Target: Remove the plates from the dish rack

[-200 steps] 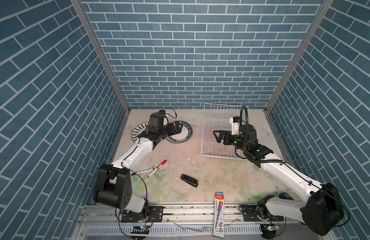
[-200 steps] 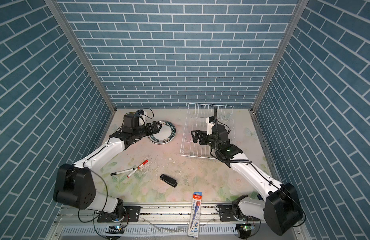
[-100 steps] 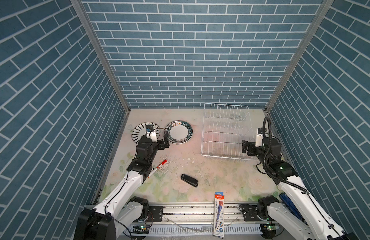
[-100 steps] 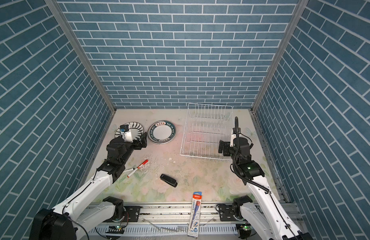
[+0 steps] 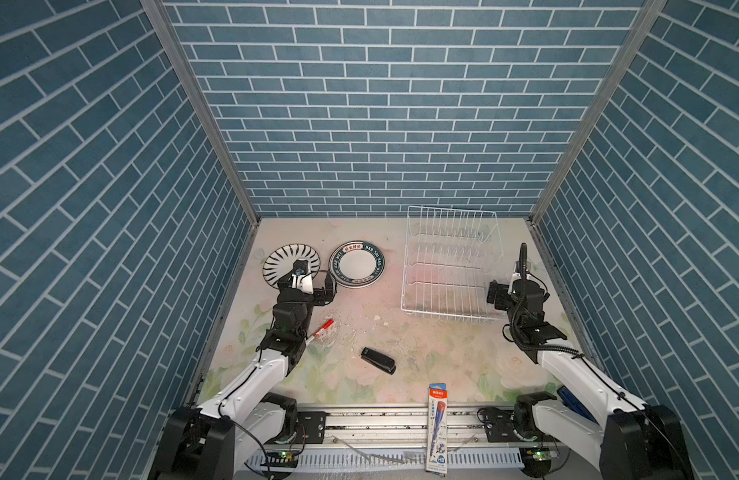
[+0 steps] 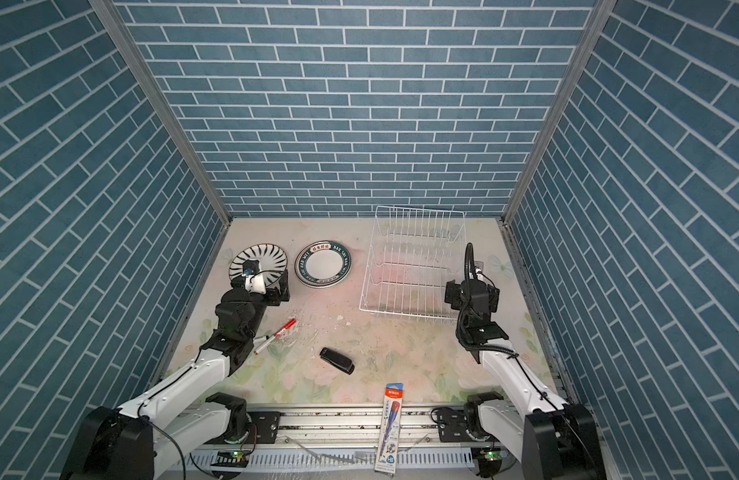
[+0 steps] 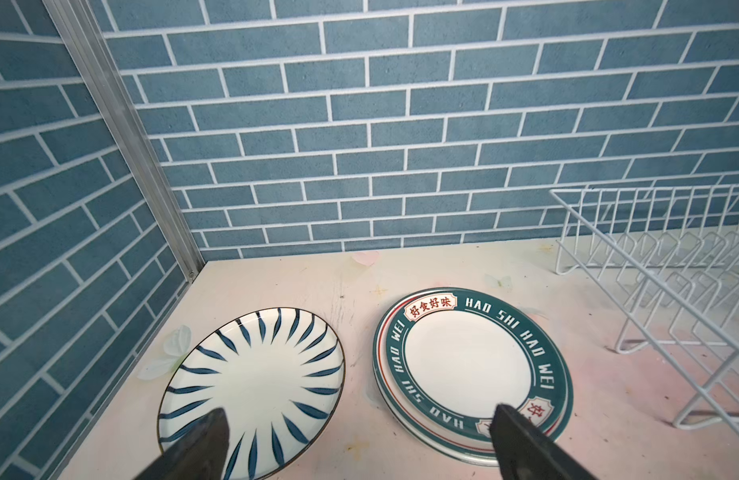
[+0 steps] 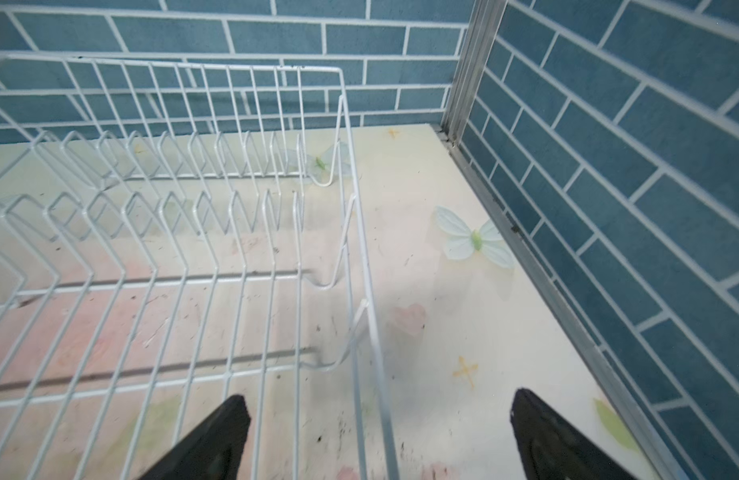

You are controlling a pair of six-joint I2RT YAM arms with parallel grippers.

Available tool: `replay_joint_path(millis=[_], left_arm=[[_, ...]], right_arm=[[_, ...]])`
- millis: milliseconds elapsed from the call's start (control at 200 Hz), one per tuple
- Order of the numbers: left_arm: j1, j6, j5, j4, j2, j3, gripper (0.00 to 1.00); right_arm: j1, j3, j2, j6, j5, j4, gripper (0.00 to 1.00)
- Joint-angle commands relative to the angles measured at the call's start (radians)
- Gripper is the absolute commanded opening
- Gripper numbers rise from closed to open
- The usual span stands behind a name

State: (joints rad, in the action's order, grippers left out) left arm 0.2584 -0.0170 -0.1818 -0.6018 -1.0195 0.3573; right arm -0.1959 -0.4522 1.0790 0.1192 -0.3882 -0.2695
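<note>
Two pairs of jaws, mine, both spread wide and gripping nothing. Nearest, a pencil pack [image 5: 438, 428] lies across the front rail. Past it, a black stapler [image 5: 378, 360] and a red-capped marker [image 5: 322, 327] lie on the floral table [image 5: 442, 357], well apart, with bare surface between them. My left gripper [image 7: 359, 415] hangs at the near rims of the unloaded dishes. The striped plate [image 7: 255, 374] lies flat by the left wall. The green-rimmed plates [image 7: 467, 365], stacked, lie flat just beside it across a narrow gap. My right gripper [image 8: 380, 399] sits at the dish rack [image 8: 360, 232], whose right rim wire runs between my fingertips, with open table out to the right wall. The rack's far side stands close to the back wall.
</note>
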Motion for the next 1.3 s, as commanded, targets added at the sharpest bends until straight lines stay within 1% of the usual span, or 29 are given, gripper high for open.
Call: replay_joint_path(millis=[0, 170, 390, 510, 610, 655, 770, 830, 895, 945, 1070, 1190, 1295], left_arm=[[-0.006, -0.043, -0.06, -0.082, -0.007, -0.008, 1.0], [-0.009, -0.101, -0.143, -0.091, -0.033, -0.01, 1.0], [-0.018, -0.112, -0.164, -0.117, -0.13, -0.009, 1.0], [-0.019, -0.104, -0.187, -0.231, -0.183, -0.053, 1.0], [-0.029, -0.097, -0.177, -0.209, -0.161, -0.062, 1.0], [-0.03, -0.092, -0.197, -0.212, -0.16, -0.064, 1.0], [-0.031, -0.095, -0.181, -0.219, -0.148, -0.078, 1.0], [-0.033, -0.091, -0.183, -0.208, -0.147, -0.075, 1.0], [-0.042, -0.084, -0.178, -0.195, -0.149, -0.067, 1.0], [-0.046, -0.083, -0.173, -0.183, -0.149, -0.061, 1.0], [-0.048, -0.097, -0.157, -0.125, -0.143, -0.055, 1.0], [-0.055, -0.129, -0.154, -0.232, -0.192, -0.092, 1.0], [-0.098, -0.124, -0.118, -0.332, -0.29, -0.091, 1.0]], right_arm=[[0.052, 0.035, 0.072, -0.072, -0.01, -0.183, 0.99], [0.134, 0.078, 0.131, -0.035, 0.063, -0.308, 0.99], [0.207, 0.12, 0.258, -0.009, 0.138, -0.51, 0.99], [0.225, 0.129, 0.287, -0.005, 0.152, -0.571, 0.99], [0.232, 0.152, 0.342, -0.006, 0.179, -0.657, 0.99], [0.232, 0.169, 0.38, -0.007, 0.187, -0.727, 0.99], [0.232, 0.2, 0.471, -0.037, 0.248, -0.885, 0.99], [0.232, 0.193, 0.449, -0.035, 0.252, -0.836, 0.99], [0.233, 0.188, 0.465, -0.044, 0.27, -0.854, 0.99], [0.232, 0.176, 0.455, -0.046, 0.278, -0.808, 0.99], [0.233, 0.152, 0.458, -0.051, 0.291, -0.77, 0.99], [0.232, 0.14, 0.458, -0.052, 0.289, -0.75, 0.99], [0.232, 0.123, 0.458, -0.05, 0.284, -0.719, 0.99]])
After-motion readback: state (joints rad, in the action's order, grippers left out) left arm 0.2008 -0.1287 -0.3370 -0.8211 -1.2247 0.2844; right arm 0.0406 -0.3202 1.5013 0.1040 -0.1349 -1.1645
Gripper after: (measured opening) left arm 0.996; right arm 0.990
